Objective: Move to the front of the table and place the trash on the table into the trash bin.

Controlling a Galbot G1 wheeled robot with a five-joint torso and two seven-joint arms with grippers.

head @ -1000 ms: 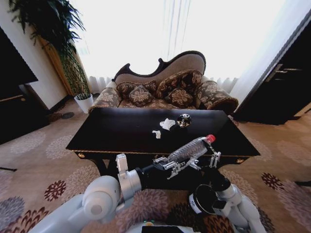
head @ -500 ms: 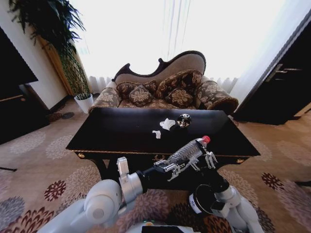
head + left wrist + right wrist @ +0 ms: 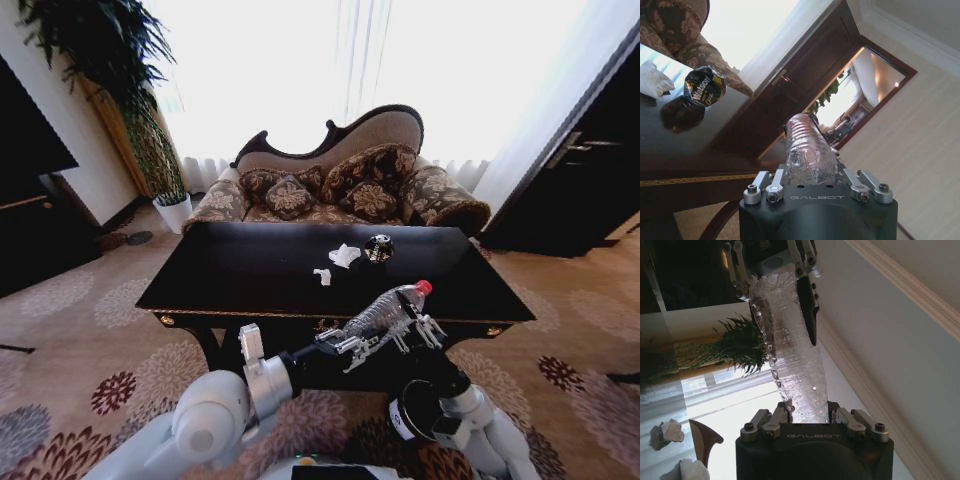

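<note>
Both pincers clamp 1 clear bottle [image 3: 388,307] at lower centre, left pincer [image 3: 345,345] at base, right pincer [image 3: 428,328] near cap, likely steadying it; tissue [image 3: 344,255] waits on tabletop [image 3: 240,270].

A patterned sofa [image 3: 340,175] with a dark carved frame stands before bright sheer curtains [image 3: 350,60]. Cushions [image 3: 290,195] lie on its seat. To the sofa's left stands a tall potted plant [image 3: 140,110]; to its right, a dark wooden door [image 3: 580,170]. A floral carpet [image 3: 80,340] spreads in front of the sofa.
</note>
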